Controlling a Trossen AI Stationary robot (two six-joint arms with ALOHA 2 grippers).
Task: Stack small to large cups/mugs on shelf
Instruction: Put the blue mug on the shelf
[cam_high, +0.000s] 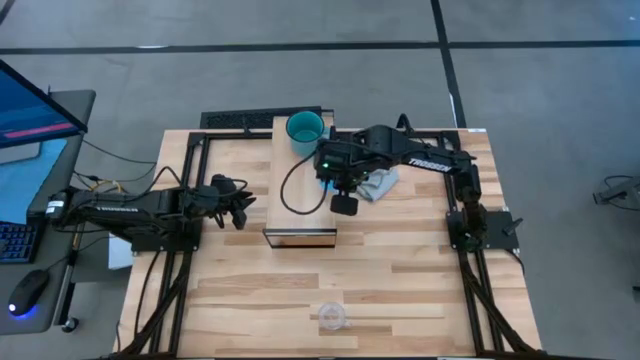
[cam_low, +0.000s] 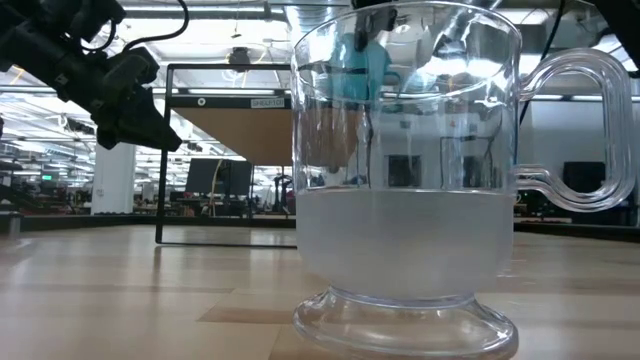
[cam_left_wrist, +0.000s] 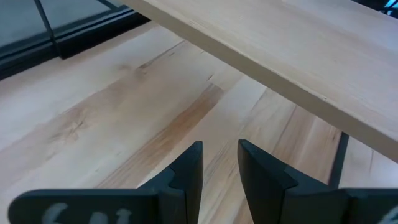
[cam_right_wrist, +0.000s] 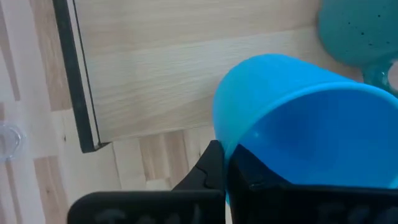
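The bright blue mug (cam_right_wrist: 292, 118) is in my right gripper (cam_high: 338, 185), above the right edge of the light wood shelf (cam_high: 300, 195). The teal mug (cam_high: 305, 130) stands on the shelf's far end; in the right wrist view the teal mug (cam_right_wrist: 357, 31) shows just beyond the blue one. The clear glass cup (cam_high: 332, 317) stands on its foot near the table's near edge and fills the low view (cam_low: 405, 200). My left gripper (cam_high: 240, 208) hovers over the table left of the shelf, its fingers (cam_left_wrist: 221, 168) a narrow gap apart and holding nothing. My right gripper holds the blue mug by its wall at the rim (cam_right_wrist: 227, 140). One finger (cam_right_wrist: 211, 165) is outside and the other reaches inside the hollow. The mug is tipped, its mouth facing the wrist camera, and seems lifted clear over the shelf top (cam_right_wrist: 174, 74).
A grey cloth (cam_high: 378, 185) lies on the table just right of the shelf, under the right arm. A black cable (cam_high: 290, 195) loops across the shelf top. The shelf's dark frame (cam_low: 165, 150) stands behind the glass cup. Bare slatted table lies between the shelf and the glass cup.
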